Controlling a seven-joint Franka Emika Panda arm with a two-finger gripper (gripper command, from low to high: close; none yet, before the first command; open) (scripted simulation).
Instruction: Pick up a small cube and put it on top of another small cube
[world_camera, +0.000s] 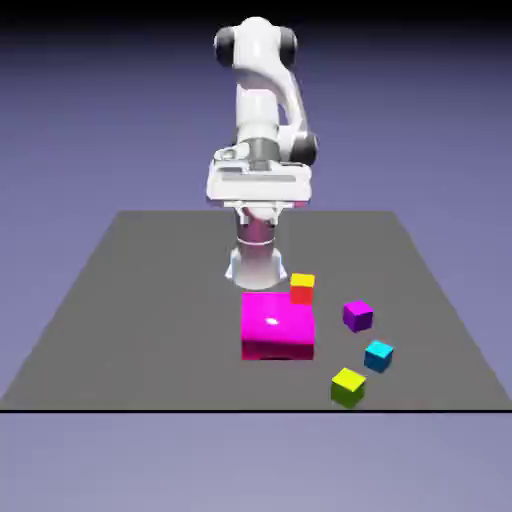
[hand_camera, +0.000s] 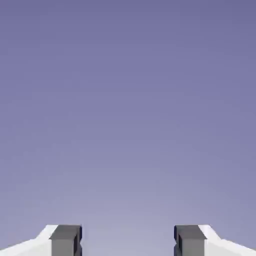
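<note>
Keeps to the exterior view's right of the big magenta block (world_camera: 277, 327) with the small cyan cube (world_camera: 378, 357), well apart from the hand (hand_camera: 128, 241) and flat on the dark counter (world_camera: 150, 320), toward the near right-hand corner. Shows a bright blue top and darker sides there, turned at an angle. Places the purple cube (world_camera: 357, 316) just beyond, a little to the exterior view's left, and the yellow-green cube (world_camera: 348, 388) nearer the camera, also to the left, close to the counter's near edge. Leaves visible gaps between all three. Shows a red cube with a yellow-orange top (world_camera: 302, 290) across the far right corner of the magenta block in the exterior view; cannot tell from this angle whether to call it resting on the block. Catches a bright glint on the block's shiny top. Raises the white arm (world_camera: 258, 100) beyond the block, with the hand high above the counter, well apart from every cube. Holds the hand released: spreads the two grey fingertips (hand_camera: 66, 240) wide at the bottom of the hand view, with only backdrop between. Fills the rest of that view with plain blue-violet backdrop (hand_camera: 128, 100), paler toward the bottom and darker toward the top.
</note>
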